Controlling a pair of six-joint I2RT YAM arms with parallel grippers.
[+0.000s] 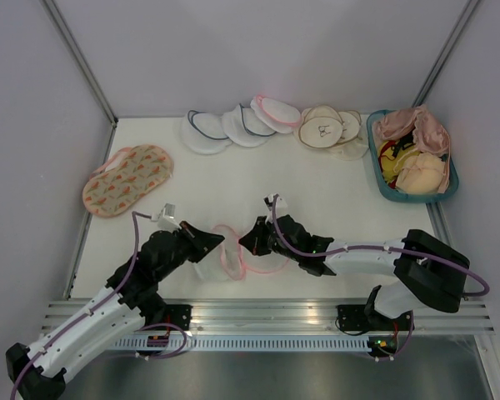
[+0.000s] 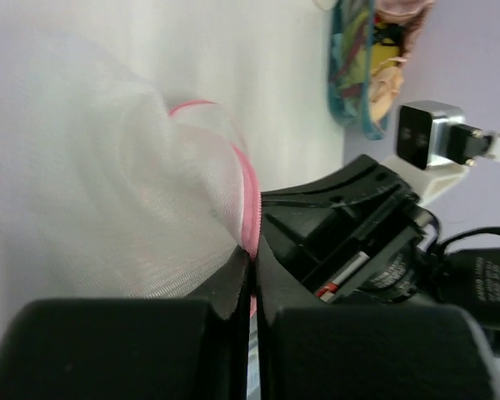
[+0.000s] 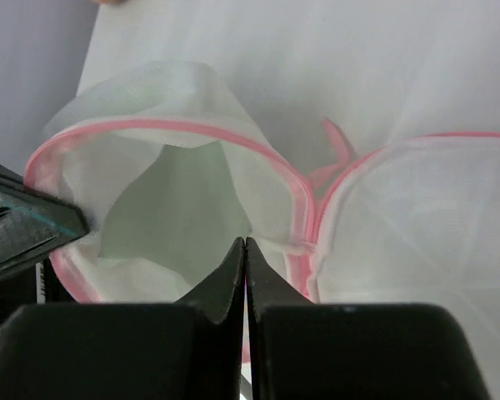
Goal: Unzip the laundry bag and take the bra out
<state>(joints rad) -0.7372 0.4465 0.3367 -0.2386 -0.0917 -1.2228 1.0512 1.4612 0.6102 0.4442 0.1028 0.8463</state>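
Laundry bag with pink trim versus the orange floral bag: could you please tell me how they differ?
The laundry bag is see-through white mesh with a pink zipper edge; the orange floral bag is opaque print. The laundry bag gapes open and crumpled; the orange floral bag lies flat. The laundry bag sits near the front, pinched by the left gripper; the orange floral bag lies untouched at the far left. Both are rounded.

Nothing can be read with certainty: the small white print on a black label (image 2: 397,271) at four o'clock in the left wrist view is too blurred, and the dark mark on a beige round pouch (image 1: 321,129) at one o'clock on the counter (image 1: 233,179) is too small.
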